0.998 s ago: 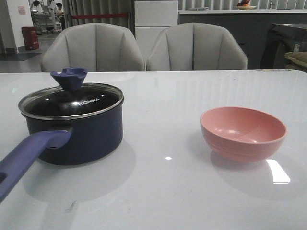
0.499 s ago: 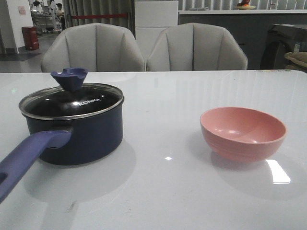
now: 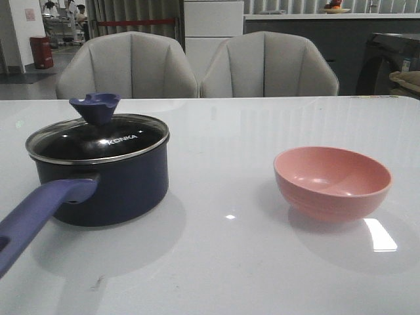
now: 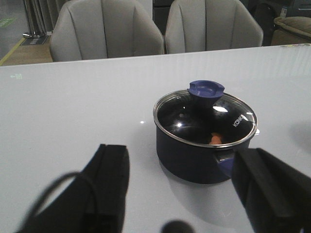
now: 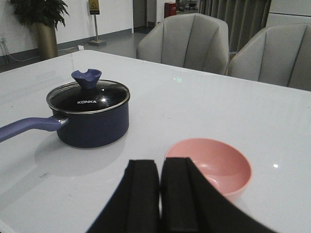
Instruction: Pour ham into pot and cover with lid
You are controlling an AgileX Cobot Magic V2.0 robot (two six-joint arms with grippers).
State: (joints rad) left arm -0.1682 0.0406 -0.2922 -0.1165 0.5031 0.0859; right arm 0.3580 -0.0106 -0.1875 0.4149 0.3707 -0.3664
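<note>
The navy pot (image 3: 108, 190) stands on the table at the left with its purple-blue handle (image 3: 39, 213) pointing to the near left. The glass lid (image 3: 98, 139) with its blue knob (image 3: 96, 108) sits on the pot. Orange ham (image 4: 215, 139) shows through the glass in the left wrist view, inside the pot (image 4: 194, 155). The pink bowl (image 3: 333, 182) at the right is empty. My left gripper (image 4: 187, 167) is open and empty, held back from the pot. My right gripper (image 5: 160, 167) is shut and empty, held well back from the bowl (image 5: 214, 165). Neither gripper shows in the front view.
Two grey chairs (image 3: 197, 65) stand behind the table's far edge. The white glossy table (image 3: 223, 262) carries only the pot and the bowl. A potted plant (image 5: 41, 24) stands on the floor beyond the table in the right wrist view.
</note>
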